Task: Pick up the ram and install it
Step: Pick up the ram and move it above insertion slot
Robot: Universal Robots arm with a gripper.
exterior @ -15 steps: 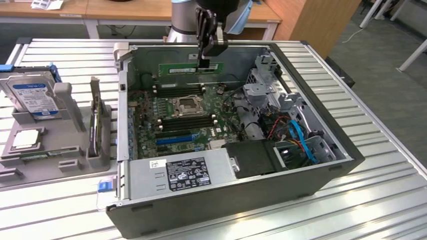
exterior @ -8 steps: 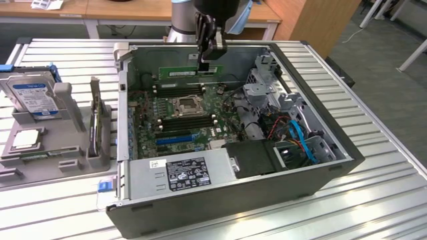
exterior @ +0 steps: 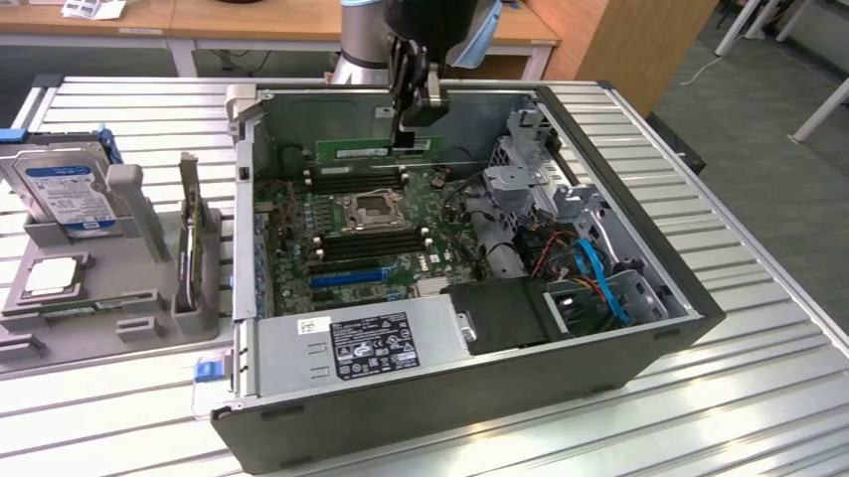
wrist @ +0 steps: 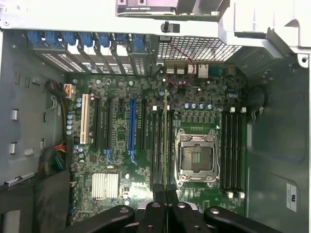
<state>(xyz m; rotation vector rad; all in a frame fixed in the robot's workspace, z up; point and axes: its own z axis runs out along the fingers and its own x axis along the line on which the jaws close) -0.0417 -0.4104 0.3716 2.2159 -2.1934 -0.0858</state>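
Observation:
The ram [exterior: 352, 152] is a long green stick that hangs level above the motherboard [exterior: 358, 238] inside the open computer case [exterior: 663, 328]. My gripper [exterior: 416, 121] is shut on it near its end toward the exterior view's right. In the wrist view the ram [wrist: 165, 131] appears edge-on as a thin line running out from between my fingertips [wrist: 158, 190]. There it lines up over the black memory slots [wrist: 158, 145] beside the processor socket [wrist: 197, 158], still clear of them. A second bank of slots [wrist: 233, 150] lies on the socket's other side.
A grey stand at the exterior view's left holds a hard drive [exterior: 67, 189], a silver processor chip [exterior: 51, 278] and an upright card [exterior: 193, 238]. Inside the case are the power supply [exterior: 358, 343], a metal drive cage [exterior: 531, 184] and blue cables [exterior: 597, 278].

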